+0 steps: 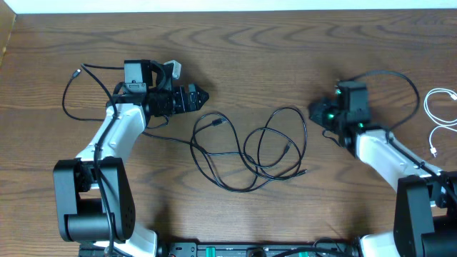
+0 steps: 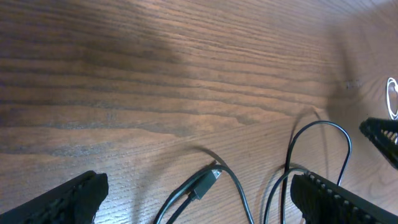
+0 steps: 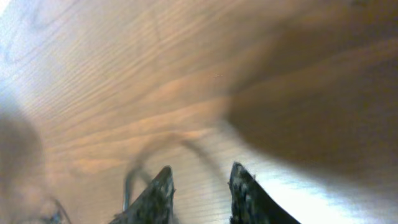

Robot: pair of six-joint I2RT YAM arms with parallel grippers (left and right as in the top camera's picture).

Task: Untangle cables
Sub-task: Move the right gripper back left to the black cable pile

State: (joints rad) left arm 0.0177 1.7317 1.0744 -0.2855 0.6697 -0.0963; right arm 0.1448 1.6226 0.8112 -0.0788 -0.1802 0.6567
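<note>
Black cables (image 1: 265, 130): lying loose in the middle of the table (image 1: 285, 50), between the two arms; several loops are overlapping, so this knot is looking like the work left to do
White cable (image 1: 434, 146): sitting at the far right edge, well apart from the knot; probably laid aside as a separate strand
Other black cable (image 1: 65, 100): curling behind the left arm at the far left, with its small plug up top; whether it is joining the central knot behind the arm, I cannot tell
Left gripper (image 1: 201, 98): hovering just beside the knot's left end and facing right; its fingers (image 2: 74, 196) are spread wide and holding nothing (a stance that suits closing on the nearest strand)
Plug (image 2: 208, 180): lying flat on the wood between those fingers; it is pointing away from the wrist camera and a little to the right
Right gripper (image 1: 314, 112): facing left toward the knot's right loops; its fingers (image 3: 155, 193) are standing a narrow gap apart with bare wood between them, gripping nothing; the view is blurred
Long axis: the knot is running left to right across the table, from the plug near the left gripper to a free end at the lower right; with an arm at each end, a pull along that line seems intended
</note>
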